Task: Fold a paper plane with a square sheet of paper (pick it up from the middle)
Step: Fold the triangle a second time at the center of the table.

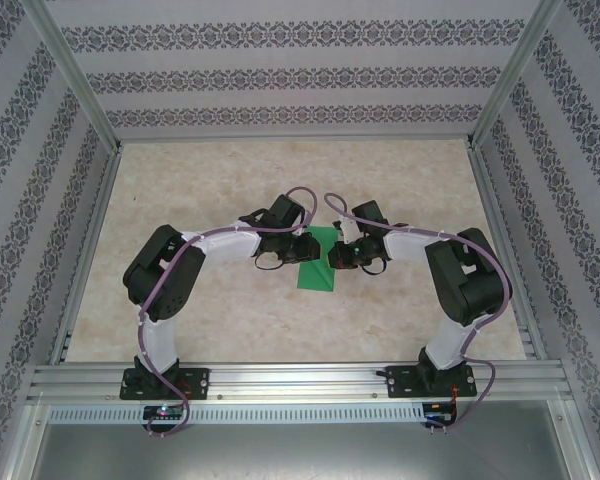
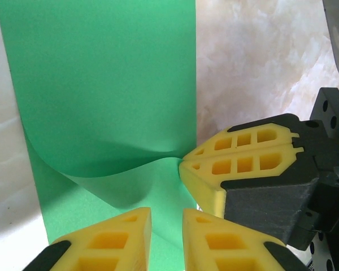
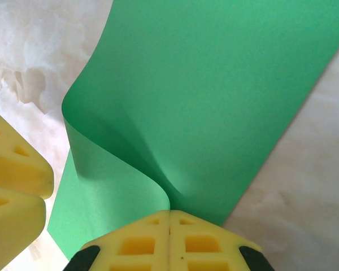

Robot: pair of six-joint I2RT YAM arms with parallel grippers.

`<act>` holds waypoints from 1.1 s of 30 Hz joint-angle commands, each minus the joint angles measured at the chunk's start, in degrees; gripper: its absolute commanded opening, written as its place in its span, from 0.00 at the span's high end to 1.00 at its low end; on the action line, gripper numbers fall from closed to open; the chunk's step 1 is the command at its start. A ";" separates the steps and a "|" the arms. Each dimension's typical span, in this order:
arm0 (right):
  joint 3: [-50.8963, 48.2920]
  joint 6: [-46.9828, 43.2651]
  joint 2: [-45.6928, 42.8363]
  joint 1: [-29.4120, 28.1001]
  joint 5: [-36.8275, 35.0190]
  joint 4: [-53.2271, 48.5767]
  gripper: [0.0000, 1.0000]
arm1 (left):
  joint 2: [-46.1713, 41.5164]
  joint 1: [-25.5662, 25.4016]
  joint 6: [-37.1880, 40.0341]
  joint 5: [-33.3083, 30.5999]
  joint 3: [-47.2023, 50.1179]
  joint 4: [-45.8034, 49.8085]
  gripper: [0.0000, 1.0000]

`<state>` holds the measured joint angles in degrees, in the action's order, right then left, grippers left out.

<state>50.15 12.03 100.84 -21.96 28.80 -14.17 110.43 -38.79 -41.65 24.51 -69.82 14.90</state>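
The square sheet of paper (image 1: 317,266) is bright green and lies mid-table, curled over on itself into a loose fold with no sharp crease. My right gripper (image 3: 169,213) is shut on the sheet (image 3: 214,84) at its right side, where the lifted edge meets the lower layer. In the left wrist view the right gripper (image 2: 183,165) pinches that point, and the paper (image 2: 101,84) bulges away from it. My left gripper (image 2: 166,237) stands slightly open over the sheet's left part, a narrow gap between its yellow fingers (image 2: 118,237) and nothing pinched. The two grippers (image 1: 298,250) (image 1: 336,256) face each other across the sheet.
The marbled beige tabletop (image 1: 230,180) spreads all around the sheet. Aluminium frame rails (image 1: 300,380) run along the near edge and up the sides, with patterned walls behind. The left gripper's fingers (image 3: 11,192) sit close beside the right gripper.
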 commanded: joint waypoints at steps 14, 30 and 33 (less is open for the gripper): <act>0.65 -1.03 0.14 0.69 -1.81 1.20 0.96 | 0.47 -0.80 0.80 -1.55 -1.24 0.66 0.78; 1.69 -0.99 1.55 0.33 -2.78 0.05 0.95 | -0.17 -0.78 0.51 -2.25 -0.75 0.40 0.78; 1.64 -0.97 1.54 0.16 -3.13 -0.15 0.95 | -0.08 -0.78 -0.07 -2.17 -0.75 -0.14 0.78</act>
<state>50.68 11.88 101.38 -21.98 27.11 -14.33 110.43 -38.79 -41.65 23.00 -69.82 14.87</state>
